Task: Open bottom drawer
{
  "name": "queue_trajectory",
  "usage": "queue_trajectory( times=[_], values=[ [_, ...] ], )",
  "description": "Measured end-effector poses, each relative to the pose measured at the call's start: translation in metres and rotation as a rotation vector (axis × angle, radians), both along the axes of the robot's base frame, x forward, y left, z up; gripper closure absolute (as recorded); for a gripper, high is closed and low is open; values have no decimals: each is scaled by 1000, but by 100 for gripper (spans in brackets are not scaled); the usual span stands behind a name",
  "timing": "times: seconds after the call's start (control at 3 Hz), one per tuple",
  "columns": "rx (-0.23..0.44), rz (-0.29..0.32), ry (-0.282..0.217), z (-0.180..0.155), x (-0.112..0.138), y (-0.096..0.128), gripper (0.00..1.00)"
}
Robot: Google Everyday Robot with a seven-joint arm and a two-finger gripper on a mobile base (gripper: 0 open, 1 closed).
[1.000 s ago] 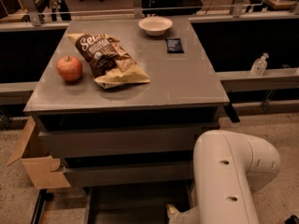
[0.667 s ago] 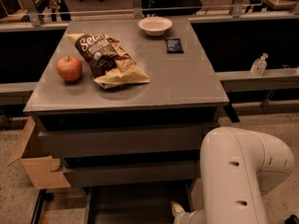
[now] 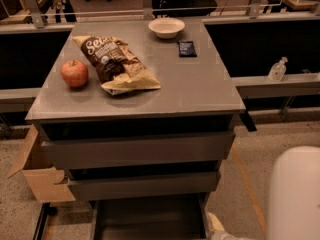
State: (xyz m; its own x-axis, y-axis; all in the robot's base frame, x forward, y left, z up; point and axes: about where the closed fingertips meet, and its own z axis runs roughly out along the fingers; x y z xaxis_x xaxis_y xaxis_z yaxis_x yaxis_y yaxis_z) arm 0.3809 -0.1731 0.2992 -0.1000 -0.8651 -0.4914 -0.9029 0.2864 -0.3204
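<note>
Three drawers are stacked in the near face of a grey flat-topped bench (image 3: 200, 91).

Upper two: flat matte grey handleless fronts. The tall top drawer front (image 3: 137, 151) is set above the mid-sized middle drawer front (image 3: 142, 185). A dark gap is seen above each.

Bottom drawer (image 3: 150, 218): found lowest, under the middle front, at the near edge of view. It stands drawn out toward the near side, and its dark grey shallow box is seen from above. Its front is cut off by the edge of view.

End effector (image 3: 216, 225): only a pale part is noted, low at the near edge, just beside the right wall of the drawer box. Whether it is spread or pressed together cannot be told. The near right corner is filled by the white rounded robot arm casing (image 3: 295, 194).

Bench top:
- A round red apple (image 3: 74, 73) is placed at the left.
- A crumpled brown and tan chip bag (image 3: 117, 64) is laid flat just right of it.
- A white round bowl (image 3: 166, 27) is set at the far edge.
- A small dark flat rectangular packet (image 3: 187, 48) is seen right of the bowl and slightly nearer, apart from it.

Surroundings: an open brown cardboard box (image 3: 35, 176) is seen on the floor against the bench's left side. A clear plastic pump bottle (image 3: 276, 69) is set on a ledge to the right, well apart from the bench.
</note>
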Motion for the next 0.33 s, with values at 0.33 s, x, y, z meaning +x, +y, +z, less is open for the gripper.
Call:
queue_trajectory(
  times=[0.33],
  values=[
    [37, -92, -52, 21, -3, -44, 0]
  ],
)
